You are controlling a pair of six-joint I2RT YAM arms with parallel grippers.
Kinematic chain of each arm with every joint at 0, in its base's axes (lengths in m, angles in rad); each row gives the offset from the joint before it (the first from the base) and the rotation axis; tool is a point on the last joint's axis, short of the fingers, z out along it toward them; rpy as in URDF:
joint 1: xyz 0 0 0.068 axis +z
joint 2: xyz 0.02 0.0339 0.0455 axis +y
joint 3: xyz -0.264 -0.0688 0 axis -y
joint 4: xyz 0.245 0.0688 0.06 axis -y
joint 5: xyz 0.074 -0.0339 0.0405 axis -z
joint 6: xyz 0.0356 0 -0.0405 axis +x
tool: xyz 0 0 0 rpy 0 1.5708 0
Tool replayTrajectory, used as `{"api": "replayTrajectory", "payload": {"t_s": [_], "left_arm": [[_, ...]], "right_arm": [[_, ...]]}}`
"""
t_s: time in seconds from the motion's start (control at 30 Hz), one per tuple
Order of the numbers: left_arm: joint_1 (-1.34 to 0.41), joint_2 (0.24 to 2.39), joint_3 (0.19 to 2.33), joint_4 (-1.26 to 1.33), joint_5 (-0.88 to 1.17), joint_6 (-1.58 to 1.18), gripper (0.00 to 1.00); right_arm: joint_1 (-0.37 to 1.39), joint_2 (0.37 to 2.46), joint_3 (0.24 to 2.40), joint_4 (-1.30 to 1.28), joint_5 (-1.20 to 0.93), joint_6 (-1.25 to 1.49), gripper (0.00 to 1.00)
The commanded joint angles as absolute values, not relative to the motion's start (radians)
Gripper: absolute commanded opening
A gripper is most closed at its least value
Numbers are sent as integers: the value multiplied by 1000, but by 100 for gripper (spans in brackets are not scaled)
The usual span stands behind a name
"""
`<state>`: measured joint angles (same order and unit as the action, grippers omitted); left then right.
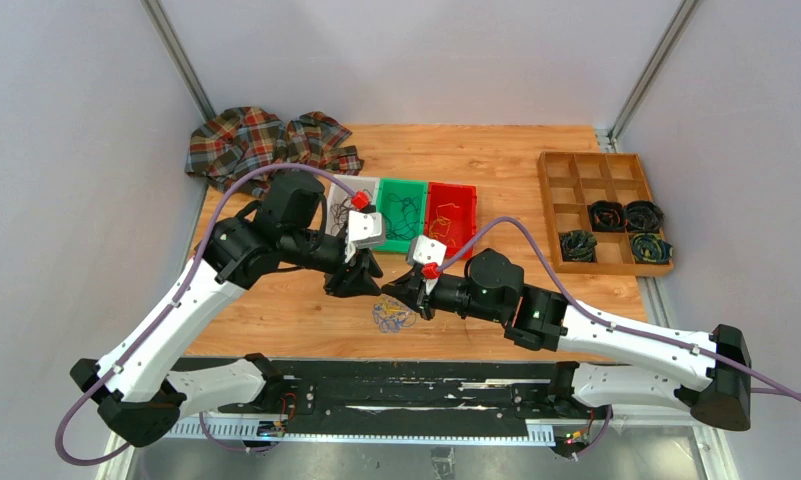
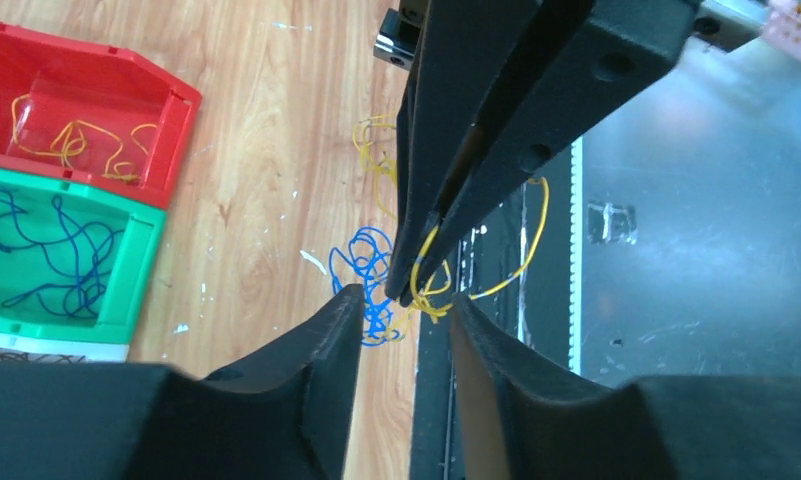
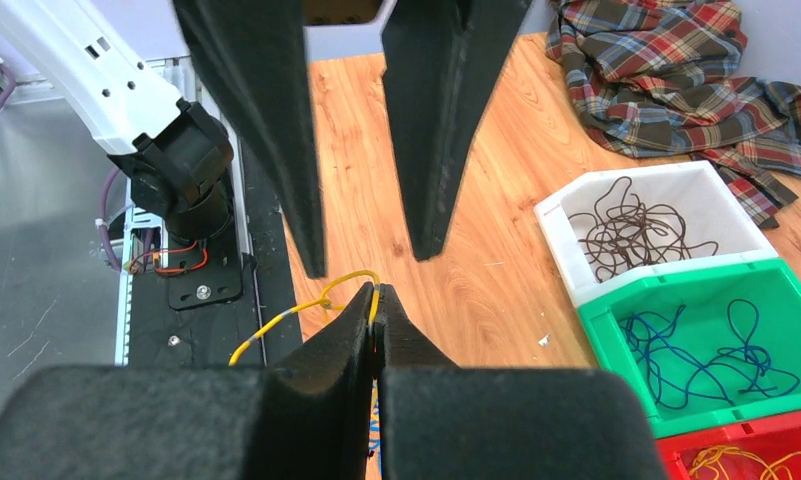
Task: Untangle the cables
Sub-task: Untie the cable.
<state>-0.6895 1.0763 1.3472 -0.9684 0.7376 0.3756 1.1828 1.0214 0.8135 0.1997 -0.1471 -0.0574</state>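
The cables (image 1: pixel 390 316) are a small blue and yellow clump on the wood near the front edge. My right gripper (image 3: pixel 376 292) is shut on a yellow cable (image 3: pixel 276 325) and holds it high above the clump. My left gripper (image 2: pixel 406 300) is open, with one finger on each side of the right gripper's tip. The right gripper's fingers (image 2: pixel 476 130) come down from above in the left wrist view. The yellow cable (image 2: pixel 536 240) loops out over the black base rail. A blue cable (image 2: pixel 366 265) lies beside it on the wood. In the top view the two grippers meet, left (image 1: pixel 354 282) and right (image 1: pixel 404 292).
A white bin (image 3: pixel 566 215) holds dark cables, a green bin (image 3: pixel 616 340) holds blue ones and a red bin (image 2: pixel 171 150) holds yellow ones. A plaid cloth (image 1: pixel 266 140) lies at the back left. A wooden compartment tray (image 1: pixel 551 200) with dark coils stands at the right.
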Motion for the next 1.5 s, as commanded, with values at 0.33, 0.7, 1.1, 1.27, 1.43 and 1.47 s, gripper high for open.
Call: {"api": "replayTrajectory", "payload": {"t_s": [0.33,0.7,1.1,1.27,1.43,1.47], "left_arm": [[-689,1059,1323,-858,694,301,1],[-692,989,1298,-772,535,276,1],[-706,999,1325,-773,570,229,1],[-706,1010,1358,-785,546,285,1],[-706,1018,1427,-817,452,393,1],[-706,1017,1431,-816,427,408,1]], "right_arm": [[1209,1053,893,144,-176,-100,1],[1209,1031,822,280,99,-76,6],[1222,1125,737,645,367,-83,43],[1242,1150,721,696,406,-76,46],[1249,1054,649,623,542,-82,48],[1249,1012,627,617,553,-82,49]]}}
